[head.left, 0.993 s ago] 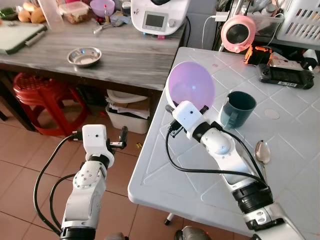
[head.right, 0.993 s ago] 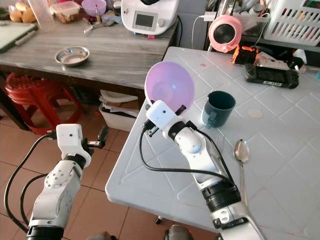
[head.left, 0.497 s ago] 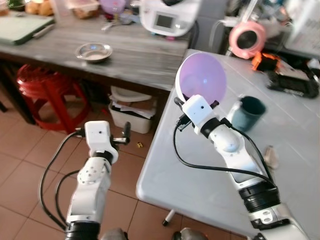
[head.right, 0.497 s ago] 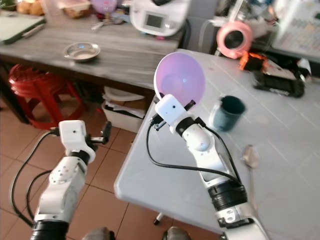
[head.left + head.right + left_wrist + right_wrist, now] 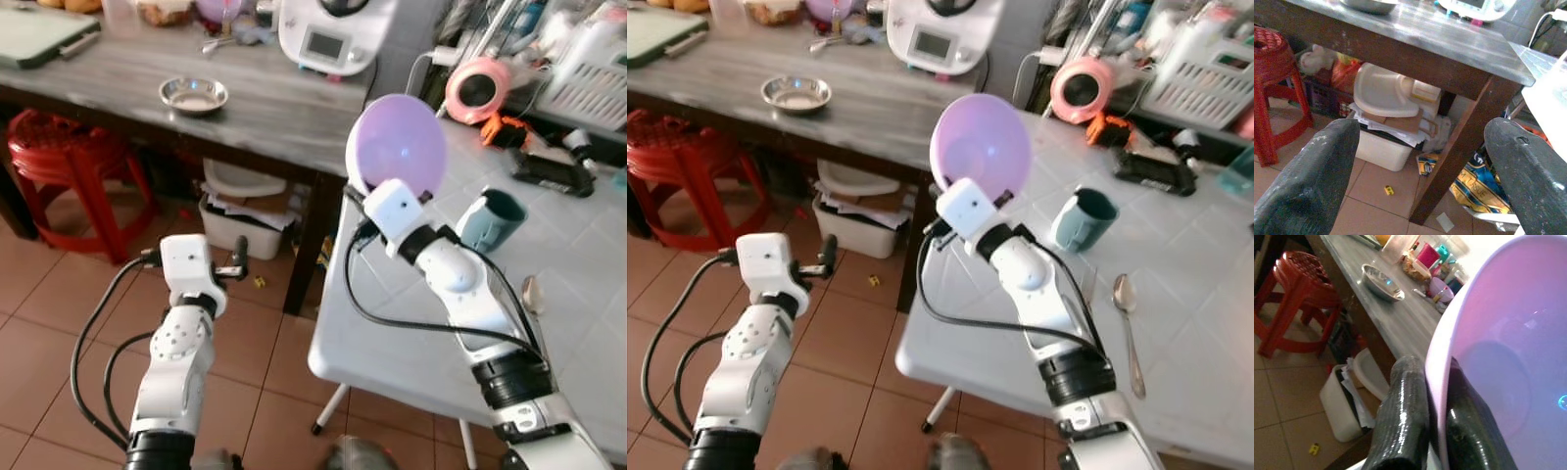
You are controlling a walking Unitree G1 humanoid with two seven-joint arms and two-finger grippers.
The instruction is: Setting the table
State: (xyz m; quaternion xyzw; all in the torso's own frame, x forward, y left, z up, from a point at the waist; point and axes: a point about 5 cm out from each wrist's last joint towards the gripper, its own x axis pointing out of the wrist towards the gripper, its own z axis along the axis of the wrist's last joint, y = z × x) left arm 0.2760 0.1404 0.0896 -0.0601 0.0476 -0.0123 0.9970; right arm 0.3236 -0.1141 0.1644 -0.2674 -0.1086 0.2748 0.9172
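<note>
The right gripper (image 5: 1435,431) holds a purple bowl (image 5: 397,147) by its rim, one black finger (image 5: 1403,416) on the outside of the wall and the other on the inside. The bowl is lifted in the air, tipped up so that its open side faces the camera on the head, and it hangs above the far-left corner of the white table (image 5: 392,333). It touches nothing except the fingers.

Just beside the bowl, on its right, a dark teal mug (image 5: 490,218) stands upright on the table. A metal spoon (image 5: 1127,318) lies further to the right, well apart from the bowl, with its handle pointing to the robot. At the far side of the table there are a pink round appliance (image 5: 474,88), a small orange thing (image 5: 502,128) and a black handheld device (image 5: 549,171).

The left gripper (image 5: 235,264) is low, over the brown floor tiles (image 5: 59,323), with its two fingers (image 5: 1308,186) spread wide and nothing between them. It points toward the space under a grey wooden counter (image 5: 176,93), where a white plastic box (image 5: 1381,147) with papers and a white lid on it stands on the floor.

On the counter a small steel bowl (image 5: 193,94) sits alone, and a white kitchen machine (image 5: 333,34) with a screen stands at the back. A red plastic stool (image 5: 59,171) is under the counter on the left.
</note>
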